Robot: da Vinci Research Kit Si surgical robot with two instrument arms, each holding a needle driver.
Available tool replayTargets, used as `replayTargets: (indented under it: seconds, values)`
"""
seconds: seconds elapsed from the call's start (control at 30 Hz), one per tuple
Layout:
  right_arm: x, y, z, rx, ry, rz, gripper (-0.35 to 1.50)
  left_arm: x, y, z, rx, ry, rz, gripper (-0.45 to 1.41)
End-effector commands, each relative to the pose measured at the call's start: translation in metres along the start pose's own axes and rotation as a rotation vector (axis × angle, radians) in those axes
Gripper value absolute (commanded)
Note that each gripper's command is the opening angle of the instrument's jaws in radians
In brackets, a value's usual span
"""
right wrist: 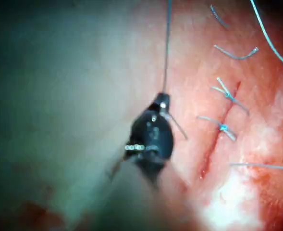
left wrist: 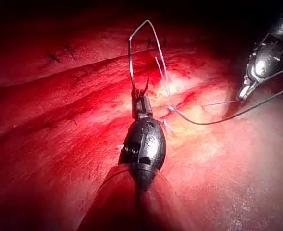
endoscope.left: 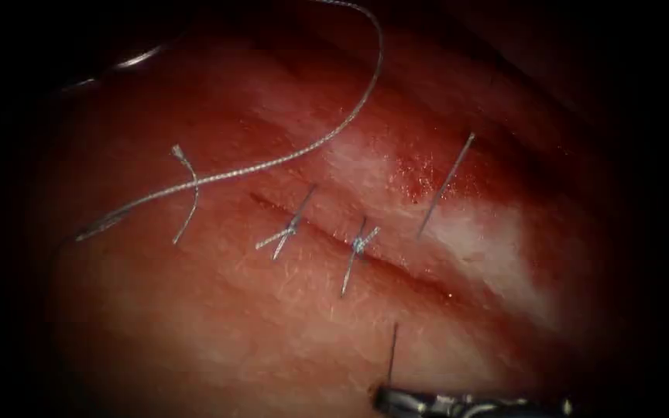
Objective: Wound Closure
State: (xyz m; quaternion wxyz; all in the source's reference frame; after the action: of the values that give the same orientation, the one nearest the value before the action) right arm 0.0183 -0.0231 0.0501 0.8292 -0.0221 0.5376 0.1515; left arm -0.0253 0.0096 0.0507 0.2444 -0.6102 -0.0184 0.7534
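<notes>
Needle (left wrist: 130, 57) is in my L tool (left wrist: 140, 96): jaws clamped on it near one end, and the curve arches up and over, away from my wrist. Its far end comes down close to the tissue (endoscope.left: 195, 325) just past my jaw tips; can't tell if it touches. The rest of the needle is clear of the tissue.

My R tool (right wrist: 163, 98) is closed on thread (right wrist: 166, 48), a thin strand that runs straight out beyond the tips. In the endoscope view that tool (endoscope.left: 385, 396) sits low, on the near side of the cut (endoscope.left: 396, 267), w/ the strand rising from its jaws to the tissue surface. In the L wrist view the R tool (left wrist: 242, 94) hangs well apart from my L tool, off to the side, thread trailing across from it.

Two knotted stitches (endoscope.left: 292, 226) (endoscope.left: 359, 244) cross the cut, side by side, short tails sticking out. Another strand (endoscope.left: 444, 182) lies on the tissue to the R of the cut, beside a patch of red fluid (endoscope.left: 416, 170). A loose cut end (endoscope.left: 187, 193) lies L of the cut. The long thread (endoscope.left: 350, 116) sweeps in a wide loop over the tissue, crossing that cut end.
</notes>
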Motion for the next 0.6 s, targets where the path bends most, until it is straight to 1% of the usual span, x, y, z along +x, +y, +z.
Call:
replayTargets:
  seconds: [0.03,0.37,0.43,0.6]
  values:
    - [0.0002,-0.0013,0.001,0.009,0.005,0.0,-0.35,-0.0006,0.0004,0.0005,-0.001,0.0,-0.001,-0.45]
    - [0.0014,-0.0027,0.0007,0.028,0.015,-0.001,-0.35,-0.0006,0.0004,0.0005,-0.003,0.001,0.0,-0.45]
    - [0.0018,-0.0027,0.0006,0.026,0.02,0.003,-0.35,-0.0007,0.0005,0.0006,-0.004,-0.002,0.0,-0.45]
    - [0.0019,-0.0027,0.0005,0.027,0.02,0.004,-0.35,-0.0007,0.0005,0.0006,-0.004,-0.001,0.0,-0.45]
